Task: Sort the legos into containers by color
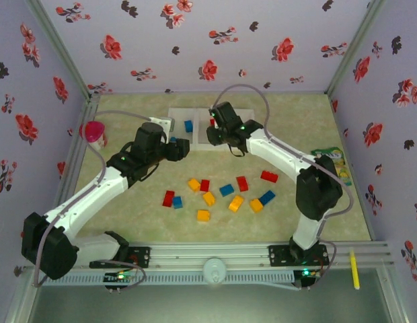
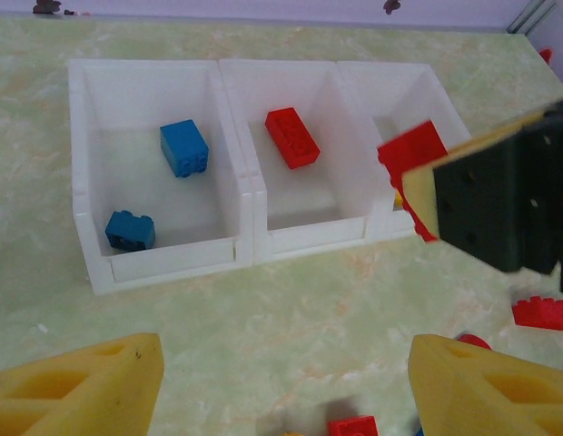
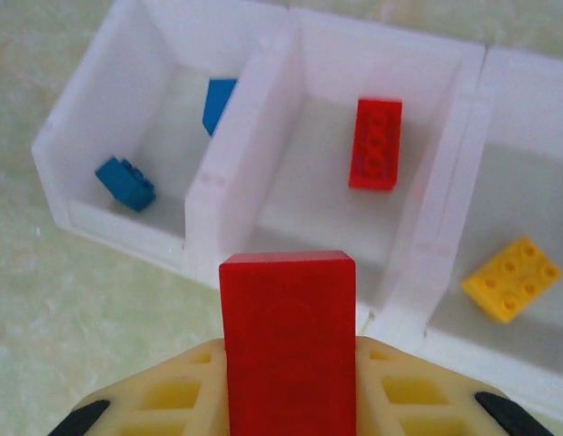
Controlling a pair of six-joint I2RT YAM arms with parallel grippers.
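Red brick [image 3: 287, 318] sat clamped between the yellow fingers of the right gripper [image 3: 288, 386], the jaws drawn in against its two long sides. I saw it poised just short of the near wall of the white container [image 3: 229, 163], in line with the middle compartment. Its long axis ran crosswise to the way the gripper pointed, a smooth face turned to the wrist camera. Inside lay another red brick [image 3: 375, 143], with two blue bricks [image 3: 125, 183] in the left compartment and a yellow brick [image 3: 511, 278] in the right. The left gripper [image 2: 281, 391] hung nearby over the table, fingers wide apart, gripping nothing.
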